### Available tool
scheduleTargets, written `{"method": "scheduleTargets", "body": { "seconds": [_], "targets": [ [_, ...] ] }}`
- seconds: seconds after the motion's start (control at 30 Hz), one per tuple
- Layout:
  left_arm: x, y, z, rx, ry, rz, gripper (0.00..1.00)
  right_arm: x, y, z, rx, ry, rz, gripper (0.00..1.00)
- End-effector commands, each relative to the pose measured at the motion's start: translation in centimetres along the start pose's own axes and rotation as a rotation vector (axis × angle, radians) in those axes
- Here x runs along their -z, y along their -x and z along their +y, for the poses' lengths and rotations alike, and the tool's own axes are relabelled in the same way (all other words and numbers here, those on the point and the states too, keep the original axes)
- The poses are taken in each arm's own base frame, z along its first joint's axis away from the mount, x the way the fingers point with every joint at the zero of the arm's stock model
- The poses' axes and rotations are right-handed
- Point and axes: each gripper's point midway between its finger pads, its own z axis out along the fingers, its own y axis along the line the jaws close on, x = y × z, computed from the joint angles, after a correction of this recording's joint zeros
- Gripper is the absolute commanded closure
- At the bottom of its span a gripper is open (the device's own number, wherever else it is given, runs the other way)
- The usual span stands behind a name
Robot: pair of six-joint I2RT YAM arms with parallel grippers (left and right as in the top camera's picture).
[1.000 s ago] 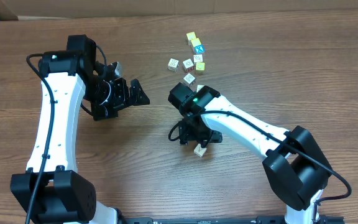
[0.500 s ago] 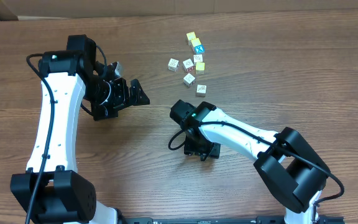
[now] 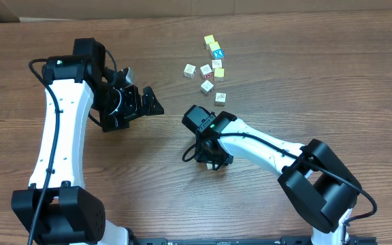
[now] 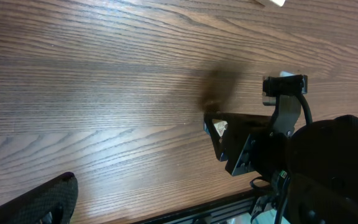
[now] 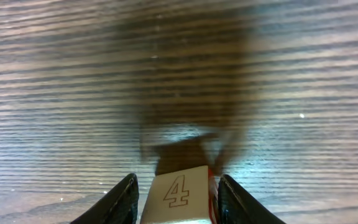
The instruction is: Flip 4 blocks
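Right wrist view: my right hand [image 5: 178, 194] is closing around a small cream wooden cube marked 4 [image 5: 179, 193] above the brown wooden tabletop [image 5: 73, 74]; my left hand [image 3: 140, 102] stays spread.

Setting: a robot test bench, lab-type workspace.

I work at a wood-grain table [image 3: 182, 204] that fills the overhead view, with my two white-and-black arms mounted at its near edge. Beyond the far edge and at the far left corner stand brown cardboard panels [image 3: 182, 8], screening the bench. Exposed black cabling runs along my arms. No household or shop fittings are visible.
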Motion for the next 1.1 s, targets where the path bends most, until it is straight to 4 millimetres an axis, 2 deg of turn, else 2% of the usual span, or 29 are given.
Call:
{"method": "scheduleTargets", "body": {
  "seconds": [0.0, 0.23, 0.33, 0.67, 1.07],
  "targets": [
    [0.3, 0.4, -0.3, -0.022, 0.0, -0.014, 0.0, 0.1, 0.0, -0.2, 0.025, -0.008, 0.001, 0.58],
    [0.3, 0.4, -0.3, -0.022, 0.0, -0.014, 0.0, 0.1, -0.4, -0.5, 0.023, -0.02, 0.015, 0.59],
    [0.3, 0.4, -0.3, -0.022, 0.0, -0.014, 0.0, 0.0, -0.3, -0.5, 0.024, -0.018, 0.011, 0.68],
    [0.3, 0.4, -0.3, -0.022, 0.0, -0.014, 0.0, 0.3, 2.9, -0.1, 0.024, -0.031, -0.15, 0.7],
    [0.3, 0.4, -0.3, -0.022, 0.0, -0.014, 0.0, 0.8, 5.3, -0.2, 0.017, -0.055, -0.274, 0.68]
  ]
}}
